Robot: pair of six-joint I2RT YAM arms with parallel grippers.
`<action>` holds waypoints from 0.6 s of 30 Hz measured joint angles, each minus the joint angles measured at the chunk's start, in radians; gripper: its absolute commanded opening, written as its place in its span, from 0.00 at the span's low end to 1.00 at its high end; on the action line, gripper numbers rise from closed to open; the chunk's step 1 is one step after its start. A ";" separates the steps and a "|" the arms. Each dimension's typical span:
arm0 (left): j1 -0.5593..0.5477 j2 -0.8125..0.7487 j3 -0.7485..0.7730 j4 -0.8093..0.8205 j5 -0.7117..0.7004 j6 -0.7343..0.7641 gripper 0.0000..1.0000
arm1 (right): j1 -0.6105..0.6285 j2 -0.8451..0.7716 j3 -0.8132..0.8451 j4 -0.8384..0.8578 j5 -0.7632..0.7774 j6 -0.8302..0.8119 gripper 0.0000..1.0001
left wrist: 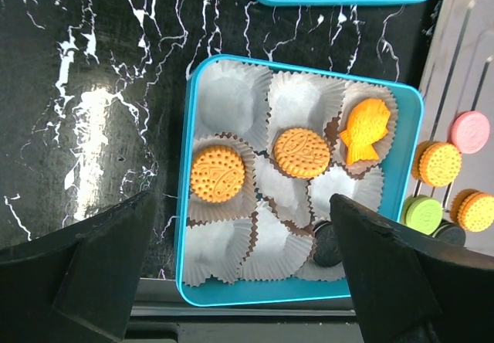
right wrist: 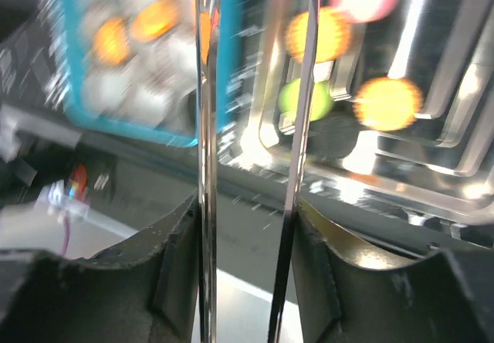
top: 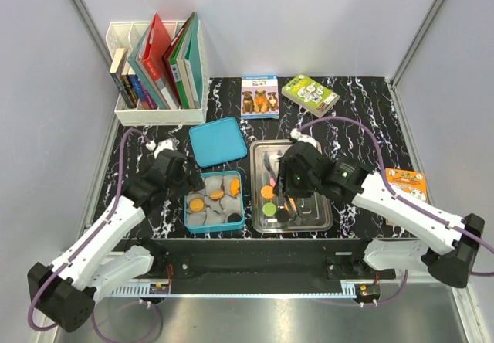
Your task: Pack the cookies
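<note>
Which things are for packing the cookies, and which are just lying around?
For the job: cookies, blue box with paper cups, its lid, metal tray, tongs.
Just lying about: books in the white rack, puppy box, green box, orange packet.

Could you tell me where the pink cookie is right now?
In the left wrist view, the pink cookie lies on the metal tray, right of the blue box.

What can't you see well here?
The black cookie in the tin: left wrist view, half behind a finger of the left gripper.
The cookies on the tray: right wrist view, blurred into coloured blobs.
Tips of the tongs: right wrist view, cut off by the top edge.
Titles on the books: top view, too small.
</note>
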 measured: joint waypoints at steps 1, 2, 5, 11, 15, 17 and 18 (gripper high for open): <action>0.000 0.011 0.000 0.003 0.003 0.002 0.99 | -0.023 -0.013 -0.019 -0.002 0.012 0.008 0.47; 0.000 0.021 0.000 0.006 0.006 0.005 0.99 | -0.048 -0.029 -0.043 0.000 0.024 0.018 0.44; 0.000 0.039 0.001 0.012 0.012 0.008 0.99 | -0.106 -0.066 -0.109 0.008 0.061 0.046 0.36; 0.000 0.047 0.016 0.017 0.030 0.013 0.99 | -0.167 -0.077 -0.175 0.072 0.088 0.077 0.28; 0.000 0.047 0.022 0.023 0.036 0.025 0.99 | -0.199 -0.075 -0.182 0.111 0.100 0.081 0.20; 0.000 0.047 0.022 0.025 0.039 0.031 0.99 | -0.225 -0.076 -0.186 0.126 0.113 0.080 0.12; 0.000 0.047 0.022 0.027 0.039 0.032 0.99 | -0.245 -0.077 -0.192 0.131 0.119 0.080 0.02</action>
